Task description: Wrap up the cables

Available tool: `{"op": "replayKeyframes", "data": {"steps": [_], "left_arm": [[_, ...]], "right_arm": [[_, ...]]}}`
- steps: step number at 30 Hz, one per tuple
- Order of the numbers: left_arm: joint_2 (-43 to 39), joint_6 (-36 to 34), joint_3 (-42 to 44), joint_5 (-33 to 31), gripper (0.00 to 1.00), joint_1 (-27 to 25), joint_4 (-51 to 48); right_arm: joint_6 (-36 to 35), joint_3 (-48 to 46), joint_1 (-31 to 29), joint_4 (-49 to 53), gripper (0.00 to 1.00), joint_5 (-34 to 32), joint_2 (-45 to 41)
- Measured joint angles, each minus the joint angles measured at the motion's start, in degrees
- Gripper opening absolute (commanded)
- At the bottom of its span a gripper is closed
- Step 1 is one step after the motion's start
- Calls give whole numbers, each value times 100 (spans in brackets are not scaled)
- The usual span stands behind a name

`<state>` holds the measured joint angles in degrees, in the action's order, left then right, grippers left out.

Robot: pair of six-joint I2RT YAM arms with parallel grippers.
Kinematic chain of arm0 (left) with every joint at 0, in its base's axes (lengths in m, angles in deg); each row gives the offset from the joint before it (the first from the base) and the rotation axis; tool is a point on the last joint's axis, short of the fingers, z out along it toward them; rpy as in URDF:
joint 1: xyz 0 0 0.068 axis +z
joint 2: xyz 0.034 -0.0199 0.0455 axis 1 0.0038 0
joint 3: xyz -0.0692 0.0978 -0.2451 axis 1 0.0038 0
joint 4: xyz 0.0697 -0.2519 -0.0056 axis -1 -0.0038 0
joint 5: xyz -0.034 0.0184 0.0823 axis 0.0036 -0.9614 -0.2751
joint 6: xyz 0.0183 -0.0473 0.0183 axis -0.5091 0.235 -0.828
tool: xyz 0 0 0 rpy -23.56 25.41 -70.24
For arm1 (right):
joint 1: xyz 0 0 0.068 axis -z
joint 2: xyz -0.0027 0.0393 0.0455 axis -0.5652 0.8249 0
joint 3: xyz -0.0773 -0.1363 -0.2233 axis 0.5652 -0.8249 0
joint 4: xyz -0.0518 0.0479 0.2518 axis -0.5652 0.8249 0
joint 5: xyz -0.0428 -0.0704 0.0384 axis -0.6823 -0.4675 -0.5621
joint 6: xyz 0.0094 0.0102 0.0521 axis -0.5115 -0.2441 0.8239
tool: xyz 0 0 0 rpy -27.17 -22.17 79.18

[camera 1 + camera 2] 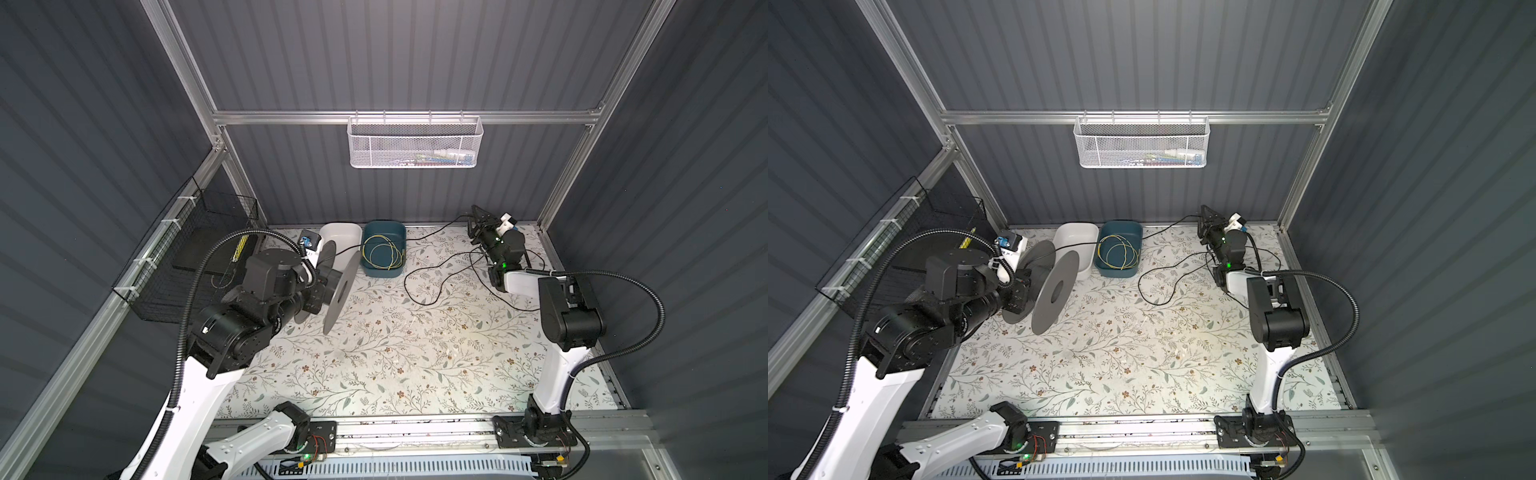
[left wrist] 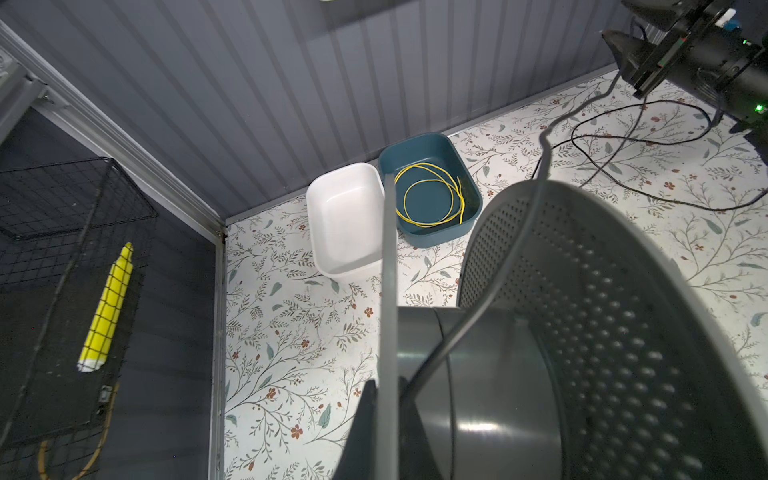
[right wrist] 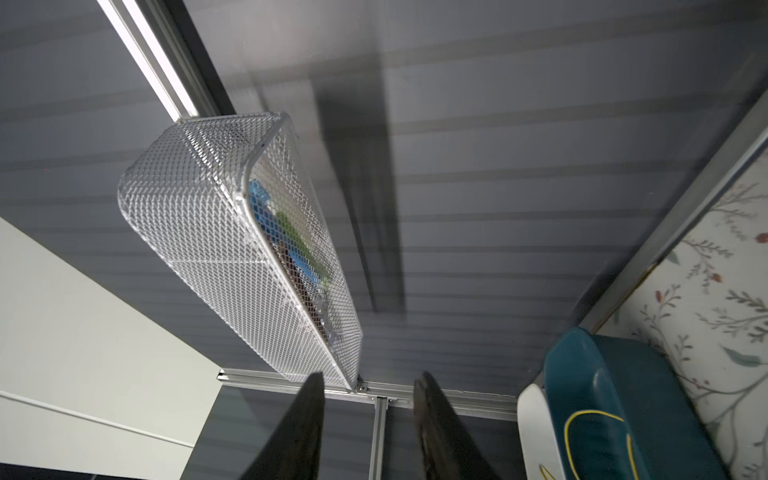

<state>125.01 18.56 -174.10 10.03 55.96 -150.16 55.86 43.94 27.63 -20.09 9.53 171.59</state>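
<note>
My left gripper (image 2: 388, 380) is shut on the thin rim of one flange of a grey spool (image 1: 340, 291) and holds it upright above the table's left side. The black cable (image 1: 428, 304) runs from the spool's hub (image 2: 478, 365) over the bins toward the back right, with loose loops on the floral table. My right gripper (image 1: 478, 212) is raised at the back right, pointing left along the back wall. Its fingers (image 3: 307, 415) stand apart with nothing visible between them. The black cable passes close by it in both top views. A yellow cable (image 1: 382, 253) lies coiled in the teal bin (image 2: 440, 237).
A white bin (image 1: 347, 230) stands beside the teal bin (image 1: 382, 272) at the back wall. A white mesh basket (image 1: 415, 145) hangs on the back rail. On the left wall is a black wire basket (image 1: 195, 257) holding a yellow object (image 2: 110, 303).
</note>
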Motion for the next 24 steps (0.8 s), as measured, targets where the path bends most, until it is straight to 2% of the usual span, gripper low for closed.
{"op": "replayKeyframes", "data": {"steps": [14, 20, 24], "left_arm": [[24, 0, -1082, -378, 0, 0, -686], [125, 0, -1270, -367, 0, 0, -839], [282, 2, -1357, -122, 0, 0, -857]], "right_arm": [[-212, 857, 389, 601, 34, 323, 472], [-470, 1263, 605, 1038, 17, 533, 616], [-1014, 1714, 573, 1733, 7, 651, 660]]}}
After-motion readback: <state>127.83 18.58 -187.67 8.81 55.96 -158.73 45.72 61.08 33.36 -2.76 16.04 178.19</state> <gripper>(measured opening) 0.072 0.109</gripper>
